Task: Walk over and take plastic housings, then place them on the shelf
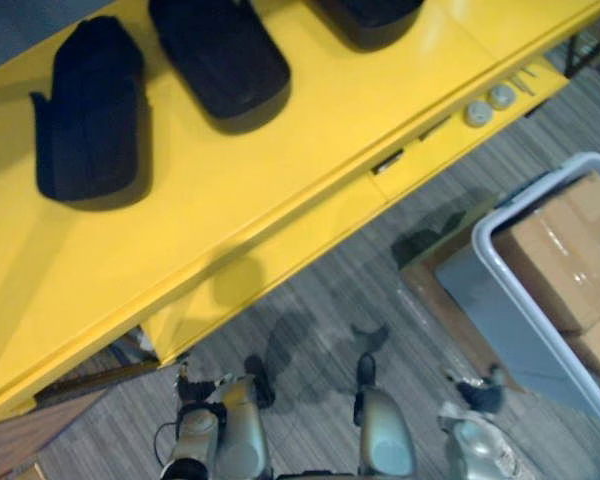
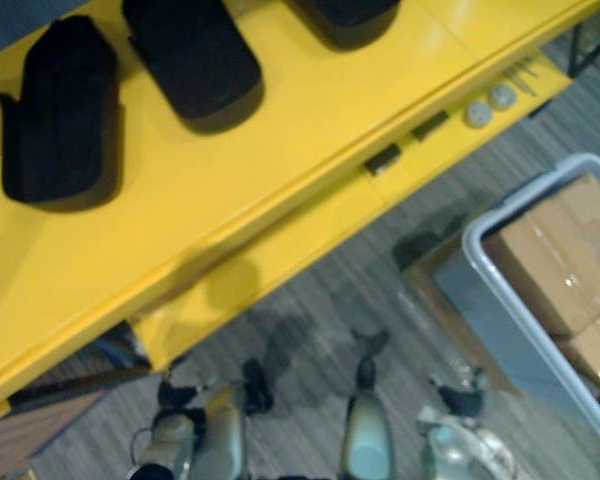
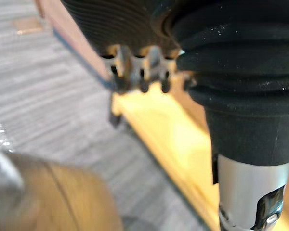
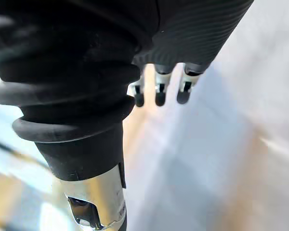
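Note:
Three black plastic housings lie on the yellow shelf top [image 1: 310,130]: one at the left [image 1: 88,110], one in the middle [image 1: 220,55] and one cut off by the far edge [image 1: 370,15]. My left hand [image 1: 192,386] hangs low by my side, well short of the shelf's front edge. Its fingers [image 3: 140,77] are relaxed and hold nothing, with grey floor and a yellow edge beyond them. My right hand [image 1: 478,394] hangs at the lower right near the grey bin. Its fingers [image 4: 159,91] are also relaxed and empty.
A grey plastic bin [image 1: 500,270] with cardboard boxes [image 1: 565,250] stands on the floor at the right. A lower yellow ledge [image 1: 420,150] juts out toward me and carries two small round white parts [image 1: 488,104]. A brown wooden board [image 1: 30,430] lies at the lower left.

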Available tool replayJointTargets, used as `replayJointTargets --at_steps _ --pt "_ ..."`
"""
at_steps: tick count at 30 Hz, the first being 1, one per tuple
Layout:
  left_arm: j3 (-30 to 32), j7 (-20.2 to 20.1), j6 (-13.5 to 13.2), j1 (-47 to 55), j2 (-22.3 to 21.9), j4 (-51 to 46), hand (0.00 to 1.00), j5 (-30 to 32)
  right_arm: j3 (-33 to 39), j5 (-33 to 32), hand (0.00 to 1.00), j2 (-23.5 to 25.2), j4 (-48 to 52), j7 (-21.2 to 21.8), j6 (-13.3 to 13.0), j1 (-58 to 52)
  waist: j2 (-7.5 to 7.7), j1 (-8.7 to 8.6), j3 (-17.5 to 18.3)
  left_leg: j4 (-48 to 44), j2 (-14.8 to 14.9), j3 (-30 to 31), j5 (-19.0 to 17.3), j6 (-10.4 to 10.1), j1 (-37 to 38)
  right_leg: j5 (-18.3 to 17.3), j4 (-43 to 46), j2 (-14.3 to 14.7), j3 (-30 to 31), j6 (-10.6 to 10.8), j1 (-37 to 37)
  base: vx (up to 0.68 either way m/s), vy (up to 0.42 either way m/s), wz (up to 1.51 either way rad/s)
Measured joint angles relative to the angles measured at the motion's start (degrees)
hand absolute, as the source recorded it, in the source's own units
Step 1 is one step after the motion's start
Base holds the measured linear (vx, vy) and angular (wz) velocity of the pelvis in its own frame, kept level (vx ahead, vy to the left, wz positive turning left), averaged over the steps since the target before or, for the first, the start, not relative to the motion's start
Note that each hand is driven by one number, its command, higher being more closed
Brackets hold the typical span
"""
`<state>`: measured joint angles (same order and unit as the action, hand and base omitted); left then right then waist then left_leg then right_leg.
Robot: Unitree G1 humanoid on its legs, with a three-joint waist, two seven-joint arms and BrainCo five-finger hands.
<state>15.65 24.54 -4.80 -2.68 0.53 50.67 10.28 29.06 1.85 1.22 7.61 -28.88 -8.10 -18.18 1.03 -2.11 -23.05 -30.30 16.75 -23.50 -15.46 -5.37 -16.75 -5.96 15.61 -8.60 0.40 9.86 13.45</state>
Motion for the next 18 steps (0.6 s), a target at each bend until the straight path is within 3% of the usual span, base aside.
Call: replayJointTargets --at_steps 3,5,6,9,12,14,18 --pt "0.65 -1.31 0.01 0.84 -0.48 0.21 0.00 2.25 10.06 11.31 0.00 -0.23 18.99 -4.97 -0.20 1.10 1.94 -0.61 2.83 -0.06 1.85 -2.35 -0.59 -0.77 1.86 0.00 -0.07 1.49 1.03 0.00 -0.08 0.15 -0.028 -0.35" --pt "0.52 -1.86 -0.05 0.96 -0.35 0.73 0.00 2.98 13.35 13.72 0.00 -0.78 21.91 -6.37 -0.20 3.26 2.88 -0.78 4.18 0.22 1.88 -2.20 -0.58 -0.76 2.13 0.00 -0.09 1.65 1.00 0.00 -0.14 0.15 -0.001 -0.03" --pt "-0.23 -2.59 -0.07 0.95 0.11 1.32 0.00 3.72 15.95 15.15 0.00 -2.79 23.85 -7.51 -0.52 7.42 3.74 -1.06 5.27 1.01 1.47 -2.12 -0.58 -0.76 3.14 0.01 -0.09 1.55 0.97 -0.01 -0.94 0.14 0.015 0.07" --pt "-3.17 -3.34 -0.13 1.08 1.11 2.85 0.00 3.71 16.18 15.56 0.00 -8.90 23.92 -7.56 -1.78 15.86 4.20 -1.30 6.17 2.90 0.04 -1.82 -0.54 -0.70 5.05 0.01 -0.67 0.66 0.81 -0.01 -2.76 0.10 0.043 0.13" --pt "-4.54 -3.57 -0.25 1.23 1.26 4.05 0.00 3.69 8.29 13.32 0.00 -18.81 20.07 -7.27 -3.90 27.25 3.84 -1.34 6.56 4.12 -1.73 -0.55 -0.43 -0.51 5.65 0.18 -2.55 -0.40 -0.56 0.21 -4.77 0.06 0.039 0.22" --pt "-5.13 -3.84 -0.54 1.94 1.36 4.64 0.00 3.16 -2.38 10.56 0.00 -25.19 13.44 -5.07 -4.75 37.61 2.59 -0.65 7.07 4.91 -2.56 1.59 -0.11 -0.28 5.78 0.68 -3.56 -0.80 -2.18 0.87 -6.73 0.03 0.011 0.50" --pt "-5.10 -3.81 -1.21 2.54 1.34 4.58 0.00 0.93 -16.98 7.80 0.00 -26.35 8.48 -0.80 -5.17 48.05 0.80 1.74 7.54 10.84 -6.58 8.39 4.37 0.23 5.49 1.33 -3.75 -2.73 -8.49 0.13 -9.54 0.02 -0.013 0.99"
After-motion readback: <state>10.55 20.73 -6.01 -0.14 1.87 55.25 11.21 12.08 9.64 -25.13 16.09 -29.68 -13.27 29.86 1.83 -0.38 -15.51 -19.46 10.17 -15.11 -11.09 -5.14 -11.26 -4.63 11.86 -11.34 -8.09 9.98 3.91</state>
